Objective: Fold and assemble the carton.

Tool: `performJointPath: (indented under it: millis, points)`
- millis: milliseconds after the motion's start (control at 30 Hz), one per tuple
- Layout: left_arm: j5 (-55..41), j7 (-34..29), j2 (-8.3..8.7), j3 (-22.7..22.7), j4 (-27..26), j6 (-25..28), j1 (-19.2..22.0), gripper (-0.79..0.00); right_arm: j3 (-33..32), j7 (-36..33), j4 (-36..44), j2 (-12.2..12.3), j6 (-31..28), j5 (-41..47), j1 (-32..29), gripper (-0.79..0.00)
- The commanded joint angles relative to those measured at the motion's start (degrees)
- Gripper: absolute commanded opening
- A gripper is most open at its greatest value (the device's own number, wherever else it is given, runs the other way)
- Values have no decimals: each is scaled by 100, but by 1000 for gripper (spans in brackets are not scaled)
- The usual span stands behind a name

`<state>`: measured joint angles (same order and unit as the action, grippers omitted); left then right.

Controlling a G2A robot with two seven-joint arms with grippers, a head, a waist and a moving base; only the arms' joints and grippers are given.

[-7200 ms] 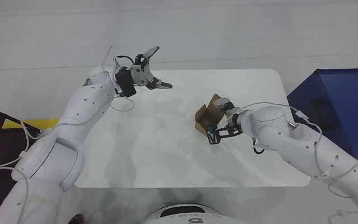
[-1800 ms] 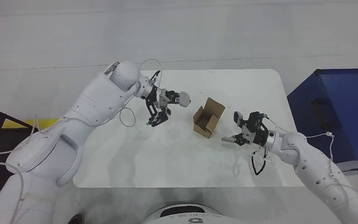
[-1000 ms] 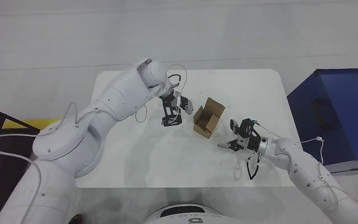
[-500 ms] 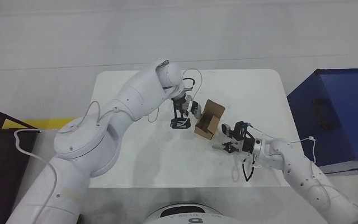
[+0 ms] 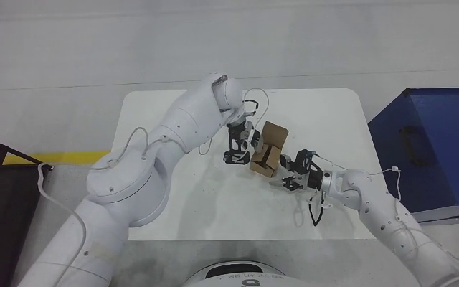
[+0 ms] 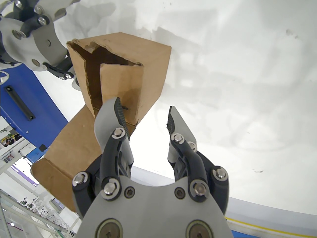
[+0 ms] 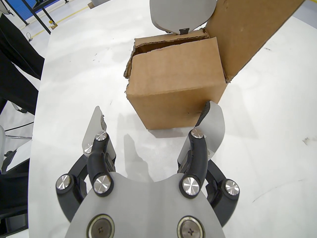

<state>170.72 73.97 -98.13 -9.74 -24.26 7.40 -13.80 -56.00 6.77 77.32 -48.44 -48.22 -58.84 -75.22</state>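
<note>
A small brown carton [image 5: 267,150] stands near the middle of the white table [image 5: 165,194], its top partly folded and one long flap [image 7: 250,20] sticking up. My left gripper [image 5: 241,147] is open right against the carton's left side; one finger [image 6: 112,115] touches the carton [image 6: 126,80] wall. My right gripper [image 5: 285,176] is open at the carton's opposite side, and one of its fingertips [image 7: 210,115] meets the carton [image 7: 173,82] at a lower corner. The left gripper's finger shows behind the carton in the right wrist view.
A blue bin [image 5: 423,151] stands off the table's right edge. A yellow floor line [image 5: 68,156] runs at the left. Bare table surface lies in front of and behind the carton.
The left arm has closed in on the carton: the left gripper came from the table's left side to its wall, and the right gripper, already beside the carton, came lower.
</note>
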Motion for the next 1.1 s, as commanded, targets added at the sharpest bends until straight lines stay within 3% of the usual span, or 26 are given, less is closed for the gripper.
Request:
performJointPath:
  millis: [0,100,167,233,633,733,767,800,967,1067]
  points:
    - [-19,12,-48,0,107,-24,25,-400,-18,-36,-10,-8,-21,11,29,-108]
    - [199,68,-137,0,235,62,14,-416,-35,-97,-29,-22,-75,-2,79,-92]
    - [228,89,-197,0,284,45,9,-486,-45,-127,-39,-32,-101,-12,110,-77]
    - [211,107,-251,-2,325,-29,36,-785,-58,-147,-60,-42,-126,-2,134,-65]
    - [93,174,-461,-26,778,-196,228,-785,-117,-193,-212,-100,-298,5,259,-68]
    - [-95,153,-461,-92,901,-293,279,-773,-172,-104,-211,-107,-318,-23,278,-22]
    - [-217,162,-450,-141,970,-361,291,-434,-192,-77,-206,-109,-318,-43,282,0]
    - [-356,188,-431,-199,1066,-446,300,0,-210,-47,-205,-110,-325,-55,282,0]
    - [-1298,292,-225,-604,1865,-1082,308,0,-285,28,-229,-118,-340,-126,284,0]
    - [-1298,292,-225,-604,1865,-1082,308,0,-303,29,-243,-121,-347,-149,283,0]
